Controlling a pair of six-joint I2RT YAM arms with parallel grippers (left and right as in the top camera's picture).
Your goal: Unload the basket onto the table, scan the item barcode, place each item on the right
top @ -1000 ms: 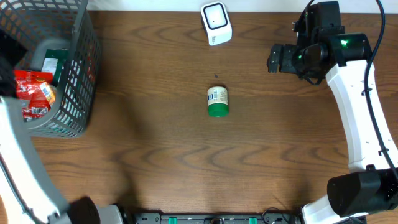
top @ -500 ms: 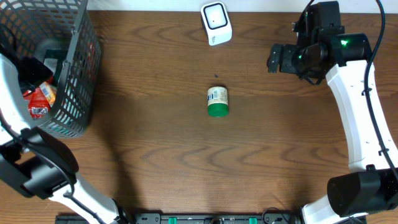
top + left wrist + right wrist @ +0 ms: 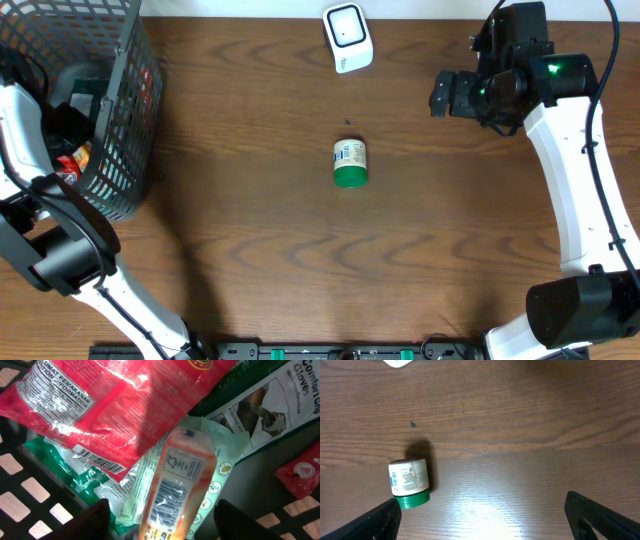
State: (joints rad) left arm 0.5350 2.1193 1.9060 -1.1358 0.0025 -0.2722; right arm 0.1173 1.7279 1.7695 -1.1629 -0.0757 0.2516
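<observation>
Noted the item: a long orange-and-white packet on a pale green crinkled packet [image 3: 177,485]. Lies at the far left of the scene, inside a dark slotted plastic basket [image 3: 125,130], on top of the other goods. Faces up with a white label panel at its upper end and a black barcode on white [image 3: 167,501] lower down. Runs lengthwise toward the camera, tilted slightly.

Noted around it: a shiny red plastic bag with a white nutrition panel [image 3: 115,405] above and to the left, overlapping its upper end; a green-and-white glove packet [image 3: 265,405] to the right; a green packet underneath at left.

Found the left gripper [image 3: 167,519] down in the basket with fingers [image 3: 95,520] spread, one on either side of the packet's near end. Cannot tell whether either finger touches the packet.

Found the right gripper [image 3: 482,510] at the far right, over bare brown wooden table [image 3: 250,230], fingers spread wide with nothing between them.

Also logged a white handheld scanner [image 3: 347,37] at the far middle edge, and a small white-labelled jar with a green lid [image 3: 350,163] on its side at table centre, well apart from both grippers.
</observation>
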